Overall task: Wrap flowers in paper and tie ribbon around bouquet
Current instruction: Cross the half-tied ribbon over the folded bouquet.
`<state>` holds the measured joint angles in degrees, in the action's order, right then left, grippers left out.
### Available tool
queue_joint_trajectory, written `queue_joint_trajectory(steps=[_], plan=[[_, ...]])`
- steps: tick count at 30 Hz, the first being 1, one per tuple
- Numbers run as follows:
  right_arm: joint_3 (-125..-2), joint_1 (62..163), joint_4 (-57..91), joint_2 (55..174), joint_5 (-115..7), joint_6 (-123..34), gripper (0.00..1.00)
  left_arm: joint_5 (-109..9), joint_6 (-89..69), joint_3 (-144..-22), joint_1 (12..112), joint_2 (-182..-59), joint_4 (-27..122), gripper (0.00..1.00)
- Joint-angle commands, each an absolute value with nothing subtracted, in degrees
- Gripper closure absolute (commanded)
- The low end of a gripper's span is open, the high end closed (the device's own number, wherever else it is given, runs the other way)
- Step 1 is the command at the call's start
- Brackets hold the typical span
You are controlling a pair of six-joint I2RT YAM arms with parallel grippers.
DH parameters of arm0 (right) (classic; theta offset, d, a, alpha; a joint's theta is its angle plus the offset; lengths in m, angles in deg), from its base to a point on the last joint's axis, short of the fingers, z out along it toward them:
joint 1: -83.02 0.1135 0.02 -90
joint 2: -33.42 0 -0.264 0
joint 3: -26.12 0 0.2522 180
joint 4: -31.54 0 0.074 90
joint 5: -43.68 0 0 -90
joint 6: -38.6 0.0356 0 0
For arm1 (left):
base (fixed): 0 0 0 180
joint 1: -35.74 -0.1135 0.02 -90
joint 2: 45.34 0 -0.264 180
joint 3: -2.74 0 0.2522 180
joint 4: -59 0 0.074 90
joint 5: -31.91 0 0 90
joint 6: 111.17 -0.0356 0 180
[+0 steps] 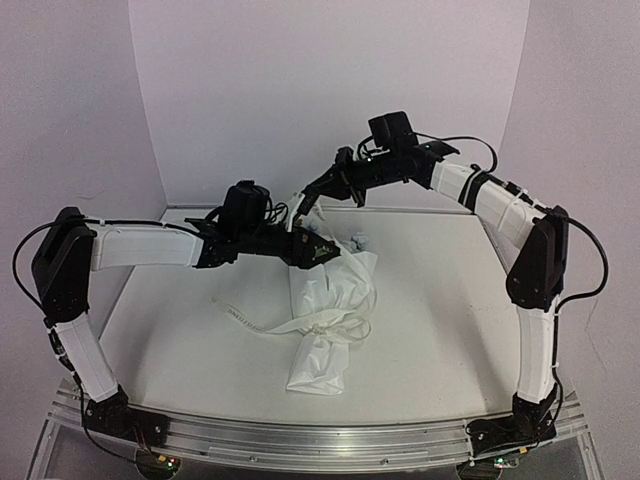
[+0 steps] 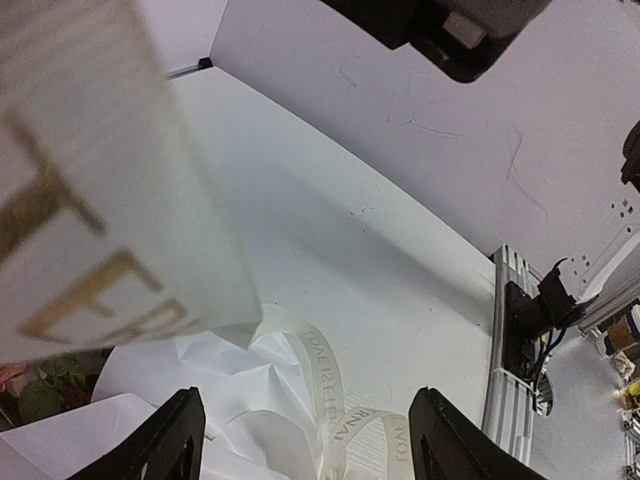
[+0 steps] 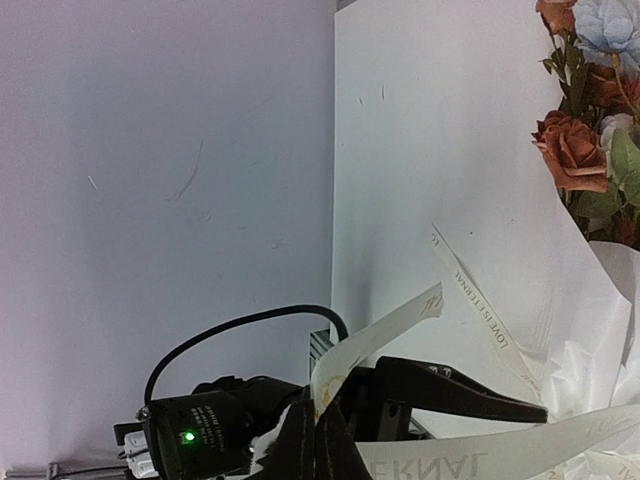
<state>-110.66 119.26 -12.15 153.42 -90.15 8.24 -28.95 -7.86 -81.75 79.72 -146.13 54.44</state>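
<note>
- We see the left gripper (image 2: 305, 425) with its jaws apart, low over the bouquet (image 1: 322, 330) mid-table, a loop of the ribbon (image 2: 335, 405) lying on the paper (image 2: 190, 365) between its fingers.
- The right gripper (image 3: 320, 435) is pinched on the ribbon behind the bouquet.
- Only our right wrist view shows the flowers (image 3: 572, 150) clearly.

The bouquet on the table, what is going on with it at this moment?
The two arms are busy tying it. The bouquet lies on the table, its flowers pointing away from the arm bases, and the ribbon crosses its middle. The right hand is shut on the ribbon and holds one stretch raised above the flowers. The left hand is open over the bouquet, holding nothing. One ribbon end trails loose on the table.
</note>
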Motion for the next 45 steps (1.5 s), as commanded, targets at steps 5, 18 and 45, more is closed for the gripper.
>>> queue_joint_trajectory(steps=[5, 18, 45], plan=[[-109.3, 120.6, -10.2, 148.9, -91.8, 10.5, 1.0, -33.6, -6.4, -83.4, 79.7, -148.5, 63.8, 0.27], [-96.3, 121.7, -0.7, 142.3, -85.1, 18.4, 1.0, -44.0, -2.9, -77.7, 79.4, -148.1, 79.7, 0.33], [-71.7, 123.6, -17.3, 122.7, -70.2, -14.1, 0.31, -50.3, 2.6, -66.7, 78.5, -140.7, 84.6, 1.0]])
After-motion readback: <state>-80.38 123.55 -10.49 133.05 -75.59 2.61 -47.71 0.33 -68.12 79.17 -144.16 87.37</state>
